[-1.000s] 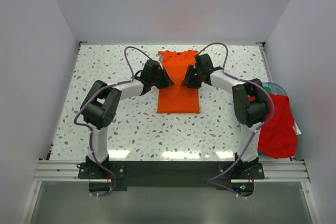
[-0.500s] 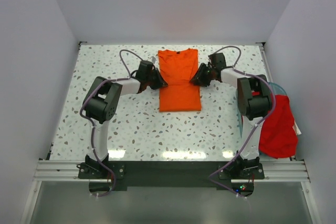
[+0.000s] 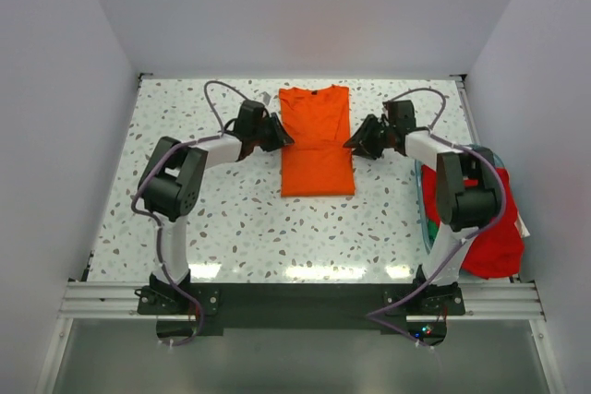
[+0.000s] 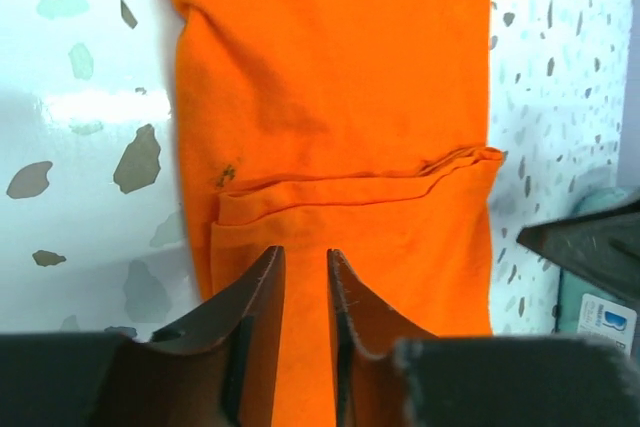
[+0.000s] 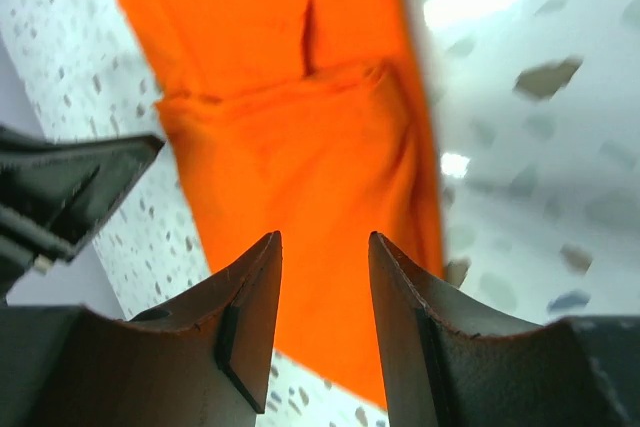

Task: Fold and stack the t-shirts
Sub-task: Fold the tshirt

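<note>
Two t-shirts: the orange t-shirt (image 3: 316, 140) lies flat by the middle of the worktop's (image 3: 185, 228) far edge, folded to a narrow strip, collar toward that edge, a doubled layer over its near half; the red t-shirt (image 3: 494, 223) is bunched at the right edge over a teal-rimmed bin (image 3: 484, 151); the left claw (image 4: 304, 259), narrowly parted and empty, sits at the strip's left side; the right claw (image 5: 325, 242), wider and empty, at its right.

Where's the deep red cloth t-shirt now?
Top view: the deep red cloth t-shirt lies crumpled at the table's right edge, beside the right arm, apart from the orange t-shirt.
</note>
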You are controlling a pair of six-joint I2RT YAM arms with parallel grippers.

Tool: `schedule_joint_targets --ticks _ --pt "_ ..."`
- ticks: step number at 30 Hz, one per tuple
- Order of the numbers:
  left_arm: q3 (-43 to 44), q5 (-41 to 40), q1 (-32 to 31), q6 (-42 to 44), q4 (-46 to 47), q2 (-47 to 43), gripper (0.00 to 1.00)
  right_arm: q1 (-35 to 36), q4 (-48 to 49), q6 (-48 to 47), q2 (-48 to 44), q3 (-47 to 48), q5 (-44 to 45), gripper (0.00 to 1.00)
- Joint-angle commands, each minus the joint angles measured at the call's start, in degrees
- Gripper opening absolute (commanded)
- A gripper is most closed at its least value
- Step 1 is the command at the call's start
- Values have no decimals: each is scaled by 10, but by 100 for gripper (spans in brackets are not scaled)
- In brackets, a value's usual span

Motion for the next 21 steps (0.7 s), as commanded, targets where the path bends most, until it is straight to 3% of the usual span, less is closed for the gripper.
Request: schedule_joint_targets --ticks 1,8,16,21 --pt "20 7 5 17 1 -51 30 24 26 1 -94 -46 31 44" --pt "-87 -1 -32 -11 34 -126 33 86 76 20 -132 -160 44 44" --pt "-226 -27 -97 -31 66 -187 27 87 133 36 -127 -268 32 39" --pt "-299 -37 -106 -47 75 -207 21 87 137 35 -145 -310 39 39"
